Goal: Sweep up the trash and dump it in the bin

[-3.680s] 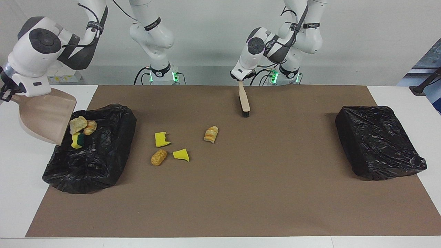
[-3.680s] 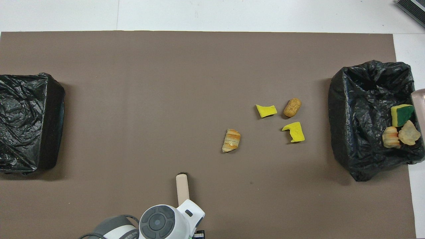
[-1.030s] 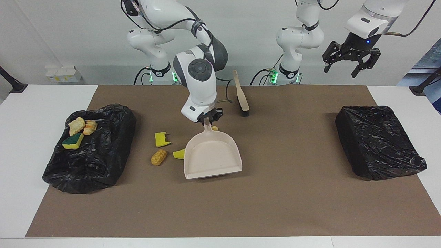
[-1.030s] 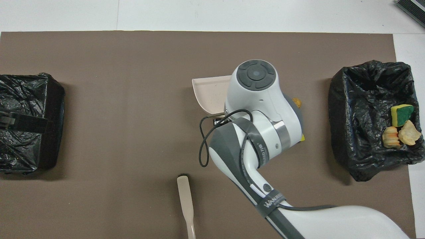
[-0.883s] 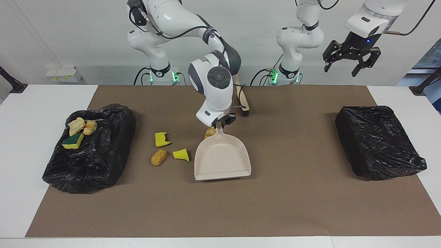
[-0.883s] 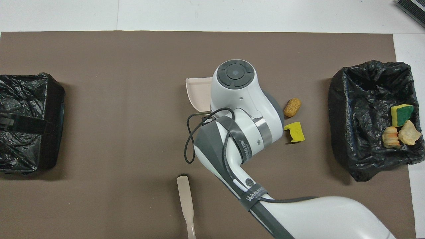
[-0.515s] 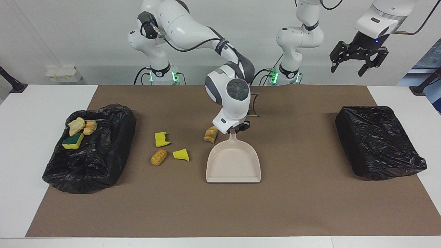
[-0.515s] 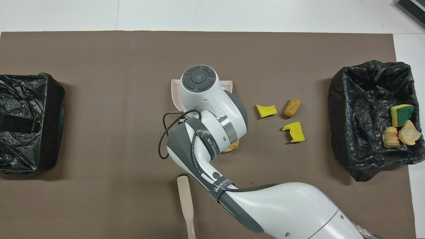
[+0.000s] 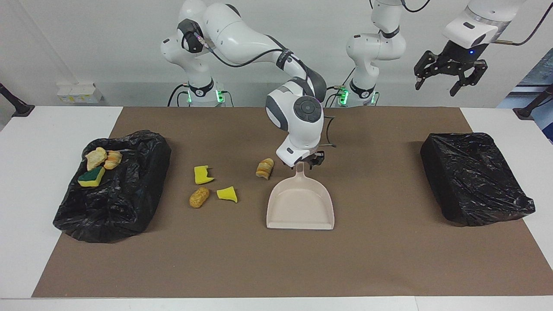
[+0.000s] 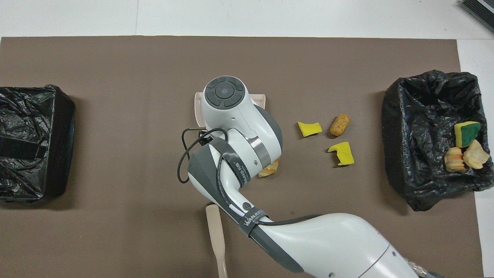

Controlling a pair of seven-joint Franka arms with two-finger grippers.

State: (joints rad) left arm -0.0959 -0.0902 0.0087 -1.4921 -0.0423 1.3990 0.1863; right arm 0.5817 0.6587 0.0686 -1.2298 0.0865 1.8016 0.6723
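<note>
A beige dustpan (image 9: 300,208) lies flat on the brown mat, its handle pointing toward the robots. My right gripper (image 9: 306,162) is at the tip of that handle; the right arm hides most of the pan (image 10: 197,110) from above. Loose trash lies beside it toward the right arm's end: a bread-like lump (image 9: 264,168), two yellow sponge scraps (image 9: 203,175) (image 9: 227,194) and an orange-brown lump (image 9: 199,197). Three more bits, one a green-backed sponge (image 9: 91,177), rest in the black-lined bin (image 9: 125,203). My left gripper (image 9: 447,83) hangs open and empty, high over the left arm's end.
A second black-bagged bin (image 9: 475,177) stands at the left arm's end of the mat. The beige brush (image 10: 215,235) lies on the mat close to the robots' edge, nearer to them than the dustpan.
The right arm brought the dustpan from over the bin to the mat, then moved it toward the left arm's end, past the bread-like lump. The left gripper left the brush and rose.
</note>
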